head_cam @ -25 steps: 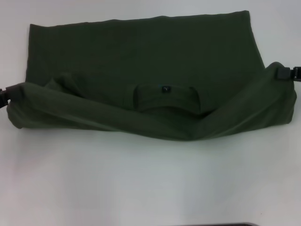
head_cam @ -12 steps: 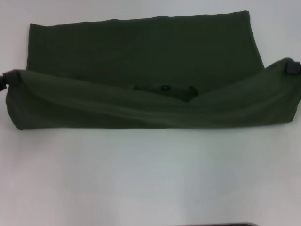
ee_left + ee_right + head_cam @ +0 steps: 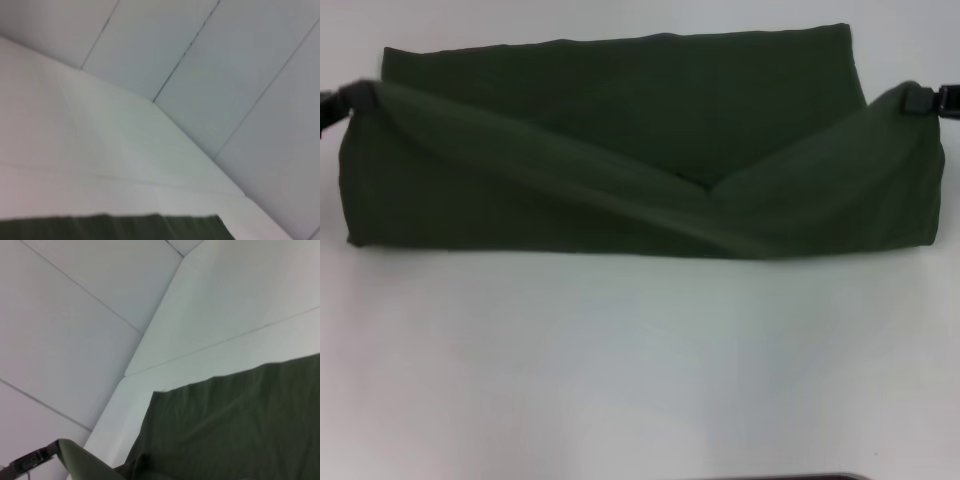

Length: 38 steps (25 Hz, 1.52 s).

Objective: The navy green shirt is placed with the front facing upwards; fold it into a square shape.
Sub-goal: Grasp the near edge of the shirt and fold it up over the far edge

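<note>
A white worktop (image 3: 640, 370) carried the navy green shirt (image 3: 620, 130), a dark olive cloth spread wide across the far half, its far edge lying flat near the far edge of the worktop. The near portion was lifted at both ends and draped toward the middle, sagging into a shallow V there. At the left edge, the left tool (image 3: 342, 100) was closed on a raised end of the shirt. At the right edge, the right tool (image 3: 924, 100) was likewise clamped on the other raised end.
</note>
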Each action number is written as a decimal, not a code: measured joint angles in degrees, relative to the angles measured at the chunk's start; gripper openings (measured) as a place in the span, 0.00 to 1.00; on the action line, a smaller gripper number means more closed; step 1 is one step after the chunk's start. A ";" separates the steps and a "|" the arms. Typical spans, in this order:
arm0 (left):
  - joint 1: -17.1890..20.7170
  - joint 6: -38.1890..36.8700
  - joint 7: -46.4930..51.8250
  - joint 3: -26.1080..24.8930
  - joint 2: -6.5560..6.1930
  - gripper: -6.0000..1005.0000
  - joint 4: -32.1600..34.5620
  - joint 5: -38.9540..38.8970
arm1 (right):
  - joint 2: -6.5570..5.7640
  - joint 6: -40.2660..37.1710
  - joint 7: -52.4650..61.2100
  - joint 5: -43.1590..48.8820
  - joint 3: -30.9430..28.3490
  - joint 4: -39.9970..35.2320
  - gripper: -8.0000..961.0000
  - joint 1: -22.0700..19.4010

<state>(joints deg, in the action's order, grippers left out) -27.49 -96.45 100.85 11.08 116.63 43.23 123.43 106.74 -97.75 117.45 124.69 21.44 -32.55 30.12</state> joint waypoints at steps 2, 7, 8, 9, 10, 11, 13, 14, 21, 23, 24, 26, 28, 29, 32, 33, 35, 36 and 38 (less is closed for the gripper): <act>-0.90 1.62 0.04 0.17 0.00 0.00 -0.45 -0.57 | 0.03 1.41 0.30 0.06 0.00 0.20 0.05 0.54; -2.92 5.97 0.70 0.37 -0.06 0.00 -1.31 -0.76 | 0.04 5.29 1.21 -0.02 0.00 0.40 0.05 0.94; -3.28 6.97 0.76 0.39 -0.06 0.00 -1.57 -0.81 | 0.05 5.78 1.22 -0.04 0.00 0.47 0.05 1.04; -3.66 8.07 0.77 0.39 -0.04 0.00 -1.89 -0.91 | 0.13 6.37 1.22 -0.06 0.00 0.54 0.05 1.18; -4.01 9.19 0.78 0.41 -0.01 0.00 -2.31 -0.97 | 0.23 6.71 1.22 -0.07 0.01 0.58 0.05 1.29; -4.32 10.14 0.78 0.42 -0.01 0.00 -2.71 -1.00 | 0.38 7.27 1.23 -0.08 0.00 0.58 0.05 1.44; -4.94 12.13 0.79 0.41 -0.02 0.00 -3.66 -1.03 | 0.68 8.48 1.24 -0.09 0.00 0.58 0.05 1.75; -5.39 13.31 0.80 0.41 -0.03 0.00 -4.28 -1.09 | 0.81 9.16 1.25 -0.09 0.00 0.58 0.05 1.89; -7.15 19.41 0.81 1.42 0.18 0.00 -6.03 -1.49 | 2.04 14.94 1.43 -0.06 0.01 0.69 0.05 2.95; -7.45 21.11 0.81 2.12 0.33 0.00 -6.29 -1.54 | 2.60 16.68 1.44 -0.15 0.00 0.73 0.05 3.21; -7.57 21.86 0.82 2.42 0.40 0.00 -6.37 -1.57 | 2.89 17.68 1.44 -0.22 0.00 0.73 0.05 3.39; -7.86 23.31 0.83 3.01 0.60 0.00 -6.54 -1.62 | 3.36 19.26 1.35 -0.25 0.01 0.74 0.05 3.71; -8.30 25.07 0.85 3.79 0.91 0.00 -7.00 -1.63 | 3.91 20.83 1.07 -0.25 0.00 0.74 0.05 4.16; -8.49 25.77 0.86 4.10 1.03 0.00 -7.19 -1.63 | 4.23 21.49 0.98 -0.25 0.00 0.74 0.05 4.38; -9.27 29.05 0.89 5.49 1.37 0.00 -8.12 -1.70 | 5.06 23.85 0.84 -0.25 0.10 0.74 0.05 5.00; -9.59 30.20 0.91 5.99 1.42 0.00 -8.65 -1.71 | 5.26 24.54 0.81 -0.24 0.21 0.74 0.05 5.15; -10.15 31.90 0.93 6.59 1.55 0.00 -9.32 -1.72 | 5.79 26.47 0.77 -0.24 0.56 0.74 0.05 5.51; -10.47 32.66 0.93 6.79 1.69 0.00 -9.53 -1.72 | 5.96 27.17 0.74 -0.24 0.66 0.74 0.05 5.68; -11.07 34.09 0.93 6.89 1.91 0.00 -9.81 -1.72 | 6.32 28.60 0.70 -0.24 0.82 0.74 0.05 5.98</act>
<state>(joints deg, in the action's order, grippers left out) -38.57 -62.36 101.78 17.97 118.54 33.41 121.72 113.05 -69.15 118.16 124.44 22.27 -31.81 36.10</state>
